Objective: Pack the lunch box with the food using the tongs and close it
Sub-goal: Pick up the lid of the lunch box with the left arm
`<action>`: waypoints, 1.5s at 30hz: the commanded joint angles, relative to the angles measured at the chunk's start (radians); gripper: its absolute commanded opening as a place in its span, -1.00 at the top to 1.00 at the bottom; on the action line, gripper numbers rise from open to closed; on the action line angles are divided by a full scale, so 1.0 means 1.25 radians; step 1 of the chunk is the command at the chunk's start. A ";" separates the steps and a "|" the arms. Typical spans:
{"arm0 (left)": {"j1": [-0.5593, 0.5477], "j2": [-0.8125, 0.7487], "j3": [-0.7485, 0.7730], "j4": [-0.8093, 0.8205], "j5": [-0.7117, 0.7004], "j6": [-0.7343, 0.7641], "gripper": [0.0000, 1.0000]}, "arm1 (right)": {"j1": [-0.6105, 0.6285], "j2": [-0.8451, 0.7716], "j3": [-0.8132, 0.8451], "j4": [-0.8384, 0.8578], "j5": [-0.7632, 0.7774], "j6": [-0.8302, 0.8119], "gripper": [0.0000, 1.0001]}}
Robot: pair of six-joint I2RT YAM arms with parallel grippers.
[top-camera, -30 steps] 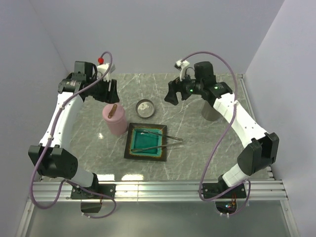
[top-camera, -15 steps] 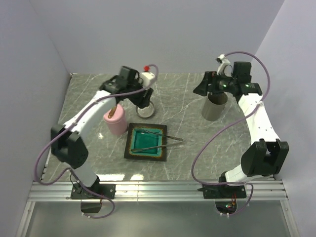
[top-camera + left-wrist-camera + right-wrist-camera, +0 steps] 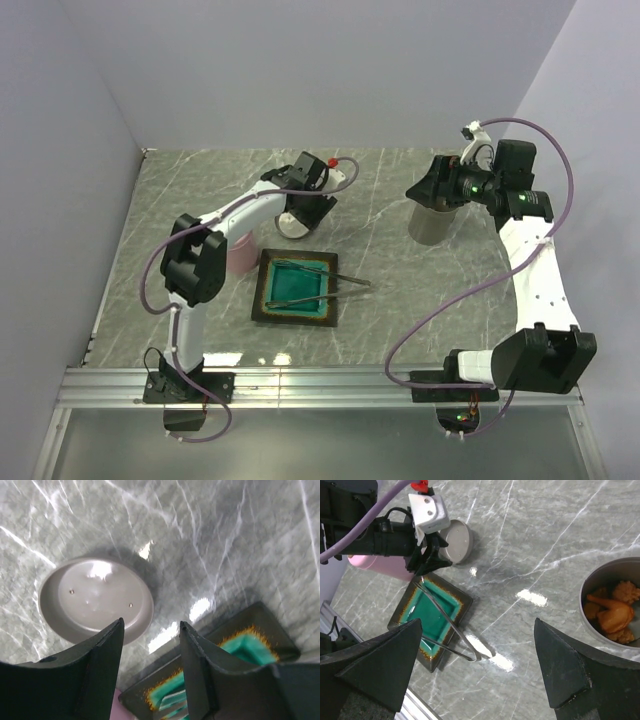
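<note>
While my left claw hangs half-open and empty over the grey dish, my right claw gapes wide, also empty. Tongs lie across the teal plate, lunch box just beside it.

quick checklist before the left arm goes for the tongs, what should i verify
1. Long silver metal tongs free: ok, lying across the teal square plate, ungripped.
2. Left gripper ready: ok, jaws apart, empty, above the plate's far edge.
3. Right gripper clear: ok, wide open, empty, by the grey cylindrical pot.
4. Orange-brown fried food available: ok, in that pot.
5. Pale-pink cylindrical lunch box unlidded: cannot tell, left arm hides its top.
</note>
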 commanded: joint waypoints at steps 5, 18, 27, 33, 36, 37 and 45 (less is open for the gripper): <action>-0.011 0.071 0.091 -0.001 -0.022 -0.052 -0.02 | -0.014 -0.016 -0.016 0.030 -0.009 0.018 -0.99; -0.011 0.112 0.060 0.002 -0.052 -0.060 0.27 | -0.020 -0.020 -0.031 0.044 -0.019 0.023 -0.99; -0.010 0.147 0.070 0.002 -0.078 -0.066 0.31 | -0.022 -0.024 -0.038 0.047 -0.017 0.024 -0.99; -0.010 0.165 0.065 0.001 -0.089 -0.061 0.42 | -0.022 -0.030 -0.044 0.051 -0.016 0.024 -0.99; -0.010 0.160 0.057 0.013 -0.097 -0.062 0.59 | -0.022 -0.031 -0.053 0.059 -0.032 0.029 -0.99; -0.010 0.154 0.054 0.017 -0.097 -0.062 0.64 | -0.022 -0.035 -0.065 0.065 -0.037 0.038 -0.99; -0.004 0.040 0.084 -0.011 -0.032 -0.077 0.99 | -0.022 -0.050 -0.090 0.146 -0.077 0.094 -0.99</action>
